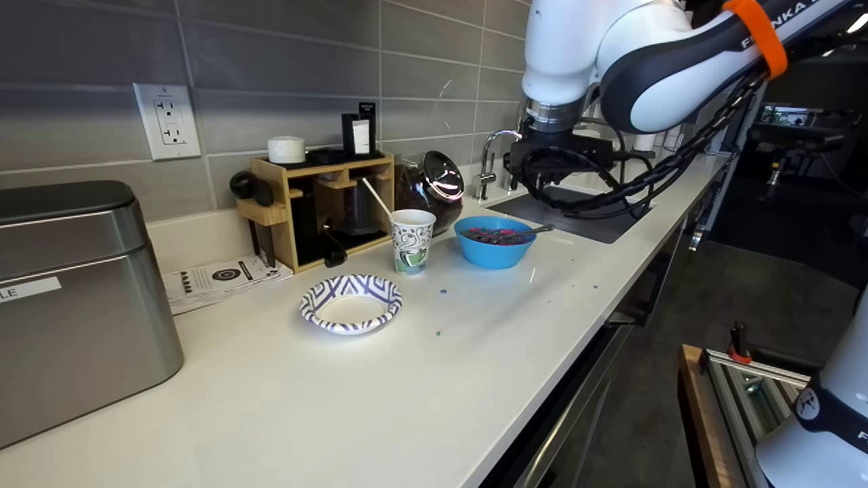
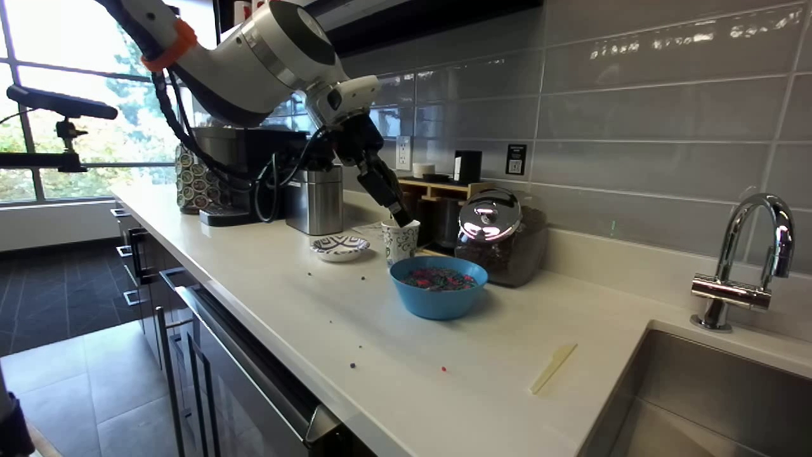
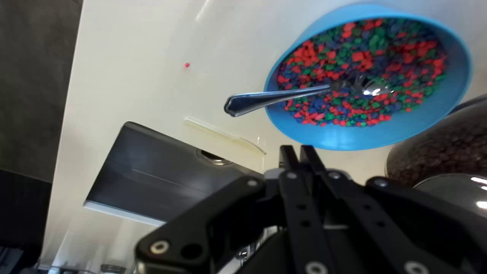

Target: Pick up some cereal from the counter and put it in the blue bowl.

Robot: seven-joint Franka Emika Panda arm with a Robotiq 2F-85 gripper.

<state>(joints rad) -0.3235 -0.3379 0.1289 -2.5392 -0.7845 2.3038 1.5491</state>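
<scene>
The blue bowl (image 1: 494, 257) stands on the white counter (image 1: 339, 407) and holds many red, green and dark blue bits, with a metal spoon (image 3: 281, 97) leaning over its rim. It also shows in an exterior view (image 2: 438, 303) and the wrist view (image 3: 338, 139). Loose cereal specks lie on the counter: dark blue (image 2: 353, 365), red (image 2: 444, 369), and a pink-red one in the wrist view (image 3: 187, 65). My gripper (image 3: 299, 149) is in the air well above the counter near the bowl. Its fingertips are close together with a narrow gap; whether a speck sits between them is unclear.
A patterned paper cup (image 1: 411, 251) and patterned dish (image 1: 349, 328) stand near the bowl. A glass jar (image 2: 507, 254) sits behind it by the wall. The sink (image 2: 710, 381), faucet (image 2: 720, 285) and pale plastic knife (image 2: 554, 368) are close by. A metal bin (image 1: 88, 305) stands farther along.
</scene>
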